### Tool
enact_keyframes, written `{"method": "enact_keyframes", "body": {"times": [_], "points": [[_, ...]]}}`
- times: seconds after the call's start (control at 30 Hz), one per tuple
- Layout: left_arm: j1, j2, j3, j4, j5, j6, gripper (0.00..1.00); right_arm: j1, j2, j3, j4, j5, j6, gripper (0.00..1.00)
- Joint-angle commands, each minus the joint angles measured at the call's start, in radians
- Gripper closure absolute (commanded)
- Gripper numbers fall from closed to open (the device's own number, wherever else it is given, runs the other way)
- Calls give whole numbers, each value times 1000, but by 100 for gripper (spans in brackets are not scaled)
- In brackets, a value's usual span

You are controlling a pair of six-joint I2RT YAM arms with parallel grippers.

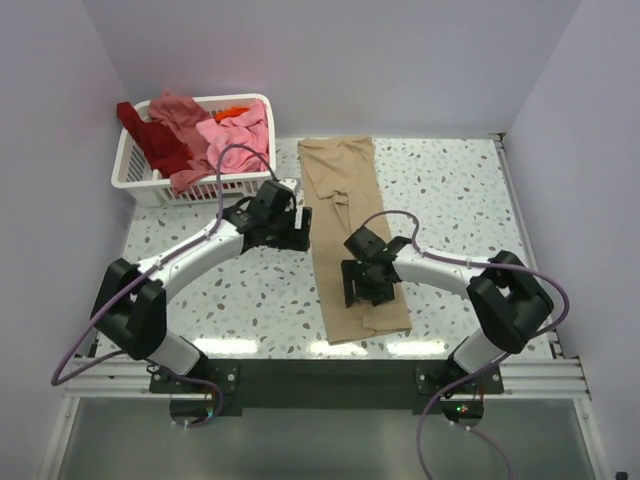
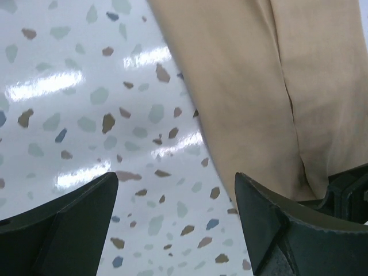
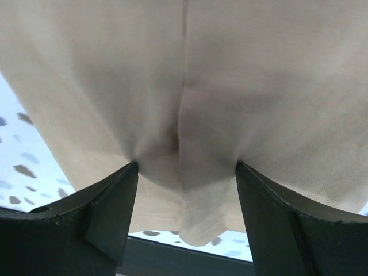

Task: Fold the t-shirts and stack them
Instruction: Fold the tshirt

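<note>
Top external: tan t-shirt [image 1: 338,170] lies folded into a long narrow strip down the middle of the frame, on the speckled table [image 1: 460,190]. Its far end is near the back wall and its near end is close to the arm bases. Other shirts sit heaped in the white basket [image 1: 135,182] at upper left: dark red shirt [image 1: 150,137] draped over the left rim, salmon shirt [image 1: 180,110] beside it, pink shirt [image 1: 240,132] on the right, and a scrap of orange shirt [image 1: 232,112] at the back.

Left gripper [image 1: 295,232] is raised, just left of the strip's left edge and about halfway along it. Left wrist: left gripper [image 2: 175,184] has its jaws spread wide, with only bare table between them. The tan cloth [image 2: 241,86] fills the upper right of that view, clear of the fingers.

Right gripper [image 1: 362,285] is down on the lower half of the strip. Right wrist: right gripper [image 3: 187,172] has its jaws set wide and its fingertips pressed into the tan cloth [image 3: 259,75]. Creases pucker in toward both fingertips [image 3: 118,195], and a fold of cloth lies between them.
</note>
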Motion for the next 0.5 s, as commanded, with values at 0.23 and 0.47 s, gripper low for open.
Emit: {"method": "enact_keyframes", "body": {"times": [0.23,0.47], "points": [[-22,-310,-297,-37,-2,-7,12,234,116,184,-4,48,201,27],[-171,-407,-423,-32,-34,-156,12,249,-110,98,-133,153,284,26]]}}
